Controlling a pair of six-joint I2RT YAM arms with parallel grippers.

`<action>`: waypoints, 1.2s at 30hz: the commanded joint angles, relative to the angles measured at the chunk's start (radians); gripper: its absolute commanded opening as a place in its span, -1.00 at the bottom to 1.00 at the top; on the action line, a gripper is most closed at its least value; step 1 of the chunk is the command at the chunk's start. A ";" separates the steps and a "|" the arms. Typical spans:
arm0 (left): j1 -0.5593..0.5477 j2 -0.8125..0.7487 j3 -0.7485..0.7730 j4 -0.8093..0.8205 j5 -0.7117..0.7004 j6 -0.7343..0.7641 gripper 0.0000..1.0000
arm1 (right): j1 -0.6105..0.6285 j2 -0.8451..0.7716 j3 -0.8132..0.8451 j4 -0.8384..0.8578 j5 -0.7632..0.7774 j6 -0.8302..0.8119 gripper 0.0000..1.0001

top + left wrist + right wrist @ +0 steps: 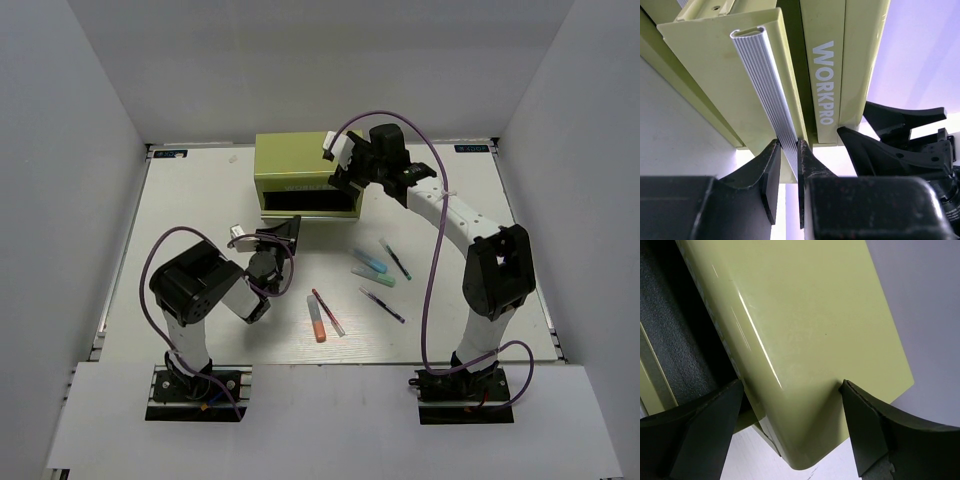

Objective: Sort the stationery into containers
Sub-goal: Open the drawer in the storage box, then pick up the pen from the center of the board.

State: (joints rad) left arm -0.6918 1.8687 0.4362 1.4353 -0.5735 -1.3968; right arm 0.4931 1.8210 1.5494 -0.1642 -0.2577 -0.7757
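Observation:
The yellow-green chest (295,160) stands at the back of the table, with its bottom drawer (305,205) pulled out a little and dark inside. My left gripper (788,146) is shut on the drawer's ribbed silver handle (762,85), below the pale lettering (824,82). My right gripper (792,407) stands open astride the chest's front right corner (805,390), one finger on each side. On the table lie an orange marker (318,326), a red-white pen (328,312), a light blue marker (368,261), a teal marker (373,277) and two dark pens (382,305) (396,258).
The pens lie scattered in front of the chest, between the two arms. White walls close in the table on the left, back and right. The right arm (450,215) reaches across above the pens' right side.

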 commanded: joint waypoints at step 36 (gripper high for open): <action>-0.008 -0.823 0.245 -1.811 0.356 0.386 0.61 | -0.056 -0.436 -0.681 -0.077 -0.192 0.055 0.10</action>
State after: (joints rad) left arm -0.6964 1.0210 0.6086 -0.1955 -0.2558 -1.0611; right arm 0.4442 1.3384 0.8650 -0.3241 -0.4683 -0.7849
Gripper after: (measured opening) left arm 0.800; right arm 0.536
